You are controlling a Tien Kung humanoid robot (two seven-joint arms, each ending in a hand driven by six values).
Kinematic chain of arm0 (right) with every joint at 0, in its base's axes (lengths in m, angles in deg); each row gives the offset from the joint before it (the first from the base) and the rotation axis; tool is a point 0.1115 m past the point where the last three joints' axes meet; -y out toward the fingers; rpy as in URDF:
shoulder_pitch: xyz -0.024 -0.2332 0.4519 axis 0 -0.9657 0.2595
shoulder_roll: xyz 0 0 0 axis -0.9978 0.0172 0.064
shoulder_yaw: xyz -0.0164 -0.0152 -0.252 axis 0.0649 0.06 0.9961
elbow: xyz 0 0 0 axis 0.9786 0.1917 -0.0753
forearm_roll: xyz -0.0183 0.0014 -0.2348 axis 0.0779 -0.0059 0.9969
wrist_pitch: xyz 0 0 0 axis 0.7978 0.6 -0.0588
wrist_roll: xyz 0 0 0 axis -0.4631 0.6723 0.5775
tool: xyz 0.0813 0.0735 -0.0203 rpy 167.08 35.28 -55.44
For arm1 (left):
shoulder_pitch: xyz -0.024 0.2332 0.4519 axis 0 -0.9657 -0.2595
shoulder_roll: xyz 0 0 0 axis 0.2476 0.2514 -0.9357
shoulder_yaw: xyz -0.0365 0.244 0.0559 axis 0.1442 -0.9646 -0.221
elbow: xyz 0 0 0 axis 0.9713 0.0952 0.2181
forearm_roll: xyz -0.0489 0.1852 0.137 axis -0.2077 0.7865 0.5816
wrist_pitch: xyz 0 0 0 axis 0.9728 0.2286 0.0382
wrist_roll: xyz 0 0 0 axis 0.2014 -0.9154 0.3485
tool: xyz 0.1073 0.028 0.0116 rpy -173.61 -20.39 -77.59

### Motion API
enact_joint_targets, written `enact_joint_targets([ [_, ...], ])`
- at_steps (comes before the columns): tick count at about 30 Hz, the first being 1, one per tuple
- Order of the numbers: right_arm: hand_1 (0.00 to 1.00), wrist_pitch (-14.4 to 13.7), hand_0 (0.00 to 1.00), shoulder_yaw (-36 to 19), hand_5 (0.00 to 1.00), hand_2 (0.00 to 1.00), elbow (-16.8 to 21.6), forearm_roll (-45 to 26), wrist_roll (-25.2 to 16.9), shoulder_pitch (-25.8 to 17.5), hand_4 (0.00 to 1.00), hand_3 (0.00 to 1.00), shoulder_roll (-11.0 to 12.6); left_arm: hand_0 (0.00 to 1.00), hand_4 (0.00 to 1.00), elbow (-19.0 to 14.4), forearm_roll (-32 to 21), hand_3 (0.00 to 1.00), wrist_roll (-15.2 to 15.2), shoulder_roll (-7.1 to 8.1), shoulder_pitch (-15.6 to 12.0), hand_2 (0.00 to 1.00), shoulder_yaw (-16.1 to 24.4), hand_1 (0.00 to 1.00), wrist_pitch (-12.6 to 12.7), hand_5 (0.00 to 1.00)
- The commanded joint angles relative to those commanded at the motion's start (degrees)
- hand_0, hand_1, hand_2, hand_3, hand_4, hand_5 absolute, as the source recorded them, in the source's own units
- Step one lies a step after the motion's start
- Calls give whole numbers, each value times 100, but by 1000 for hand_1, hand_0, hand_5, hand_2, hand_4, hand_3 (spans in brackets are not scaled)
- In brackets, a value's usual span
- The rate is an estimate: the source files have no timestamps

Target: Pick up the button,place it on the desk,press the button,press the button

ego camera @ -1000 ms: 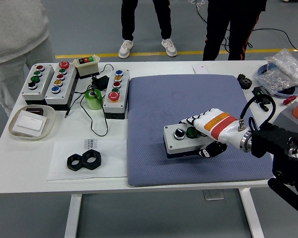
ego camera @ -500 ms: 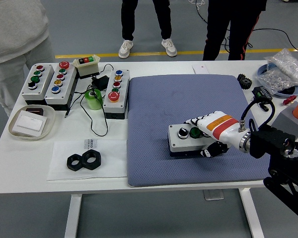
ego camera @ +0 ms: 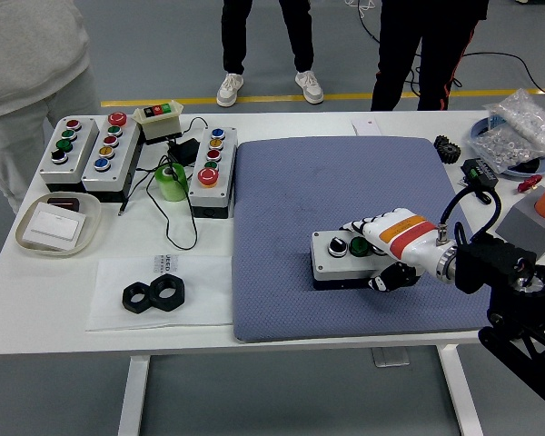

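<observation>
1. Head view: I see my right hand (ego camera: 379,252) clamped on the right end of the grey button box (ego camera: 347,259), fingers curled over its top and thumb under its near side.
2. The box is just above the blue mat (ego camera: 345,227), over its near right part, with a black selector knob (ego camera: 337,245) and a green button (ego camera: 357,244) just beside my fingertips.
3. My left hand is out of view.

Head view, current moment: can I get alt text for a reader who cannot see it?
The robot's right hand grips a small grey control box just above a blue-grey textured mat on the white table. Three grey multi-button boxes, a green tape roll and two black hex nuts lie left of the mat.
</observation>
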Motion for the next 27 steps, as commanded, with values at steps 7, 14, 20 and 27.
enact_joint_targets([
  [7, 456, 19, 541, 52, 2, 419, -100, 0, -24, -16, 514, 540, -14, 742, 612, 0, -9, 947, -4, -6, 12, 985, -10, 913, -2, 998],
  [14, 471, 24, 549, 113, 2, 422, -117, 0, -28, -18, 520, 543, -16, 742, 612, 0, -6, 948, -3, -11, 11, 985, -3, 913, 3, 998],
  [20, 517, 83, 585, 83, 2, 449, -107, 0, -85, -24, 529, 568, -15, 741, 612, 0, -5, 948, -2, -14, 10, 985, 3, 912, 3, 998],
  [27, 702, 174, 740, 38, 2, 615, -87, 0, -146, -18, 600, 721, 1, 741, 612, 0, 10, 947, 0, -16, 11, 985, 25, 912, 1, 998],
])
